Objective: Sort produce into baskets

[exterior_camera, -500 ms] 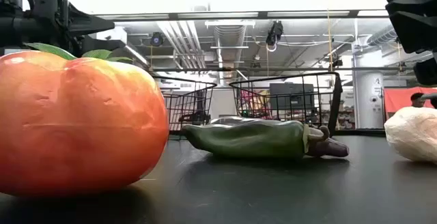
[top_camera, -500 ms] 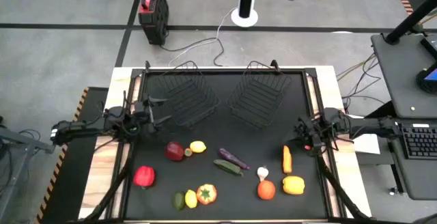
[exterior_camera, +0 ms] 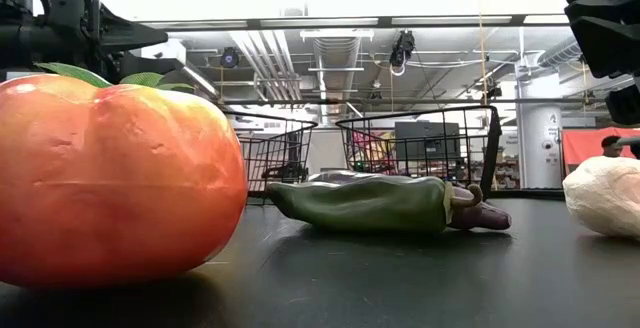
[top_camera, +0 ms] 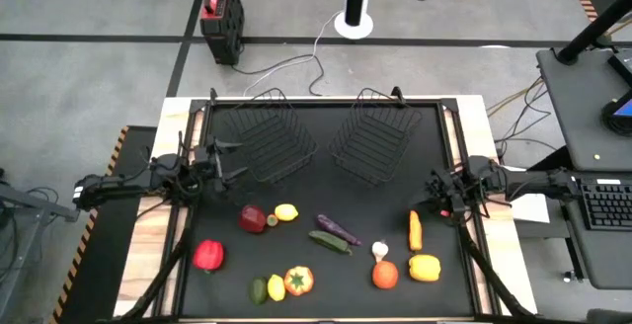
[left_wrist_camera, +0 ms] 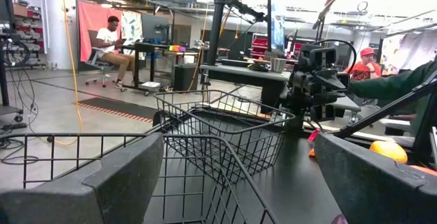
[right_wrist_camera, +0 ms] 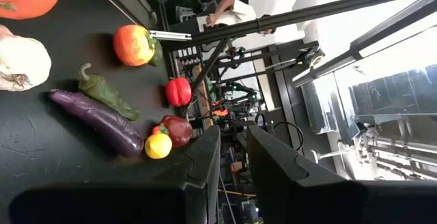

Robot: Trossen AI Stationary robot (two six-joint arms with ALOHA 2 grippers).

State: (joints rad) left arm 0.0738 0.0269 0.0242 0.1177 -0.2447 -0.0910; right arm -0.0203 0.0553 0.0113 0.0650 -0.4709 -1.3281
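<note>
Black wire mesh is where the trouble could start: the two baskets sit at the far half of the counter [top_camera: 434,284], both turned askew, the left basket [top_camera: 272,136] just ahead of the left gripper [top_camera: 225,162] and the right basket [top_camera: 375,138] near the middle. The left gripper stands wide, holding nothing, so close to its basket's wall that I judge a careless reach toward the produce could snag the wire or push the basket.

The produce lies loose on the near half, none of it in a basket yet: a red pepper [top_camera: 208,255] near the left edge, a dark red fruit [top_camera: 253,218] touching a lemon [top_camera: 285,212], an eggplant [top_camera: 339,229] just beside a green pepper [top_camera: 330,243], garlic [top_camera: 380,251], an orange tomato [top_camera: 385,275], a yellow pepper [top_camera: 425,267], an upright-lying carrot [top_camera: 415,230], and an orange-yellow pepper [top_camera: 297,281] by two small pieces.

The right gripper [top_camera: 437,198] sits at the right edge near the carrot, fingers nearly together and empty — it must open before any grasp. Round, smooth pieces may roll or squirt from a pinch, and the touching pairs invite a double pick-up or a knocked neighbour.

No brand, label or writing is legible — not on the counter, the baskets or the produce.
</note>
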